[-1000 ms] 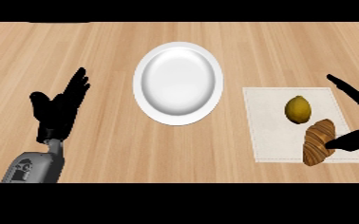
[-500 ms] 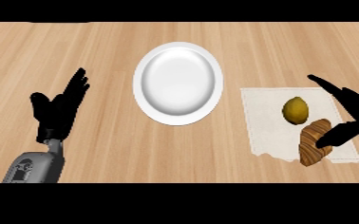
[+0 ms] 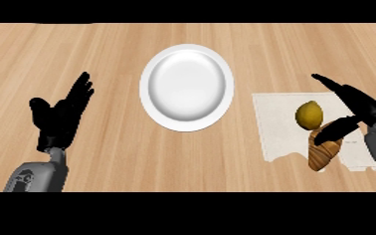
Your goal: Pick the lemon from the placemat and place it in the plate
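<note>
The yellow lemon [image 3: 309, 114] lies on the pale placemat [image 3: 279, 124] at the right. My right hand [image 3: 354, 104] is open just right of the lemon, fingers stretched past its far side and thumb reaching in below it; I cannot tell whether it touches the fruit. A white plate [image 3: 187, 86] sits at the counter's middle, with nothing on it. My left hand [image 3: 62, 113] rests open at the left, fingers up.
A brown croissant [image 3: 323, 150] lies on the placemat just in front of the lemon, partly under my right thumb. The wooden counter [image 3: 110, 45] spreads all around.
My right hand has moved left across the placemat towards the lemon, its thumb now over the croissant. The placemat's near-left edge has rumpled a little. The left hand is unmoved.
</note>
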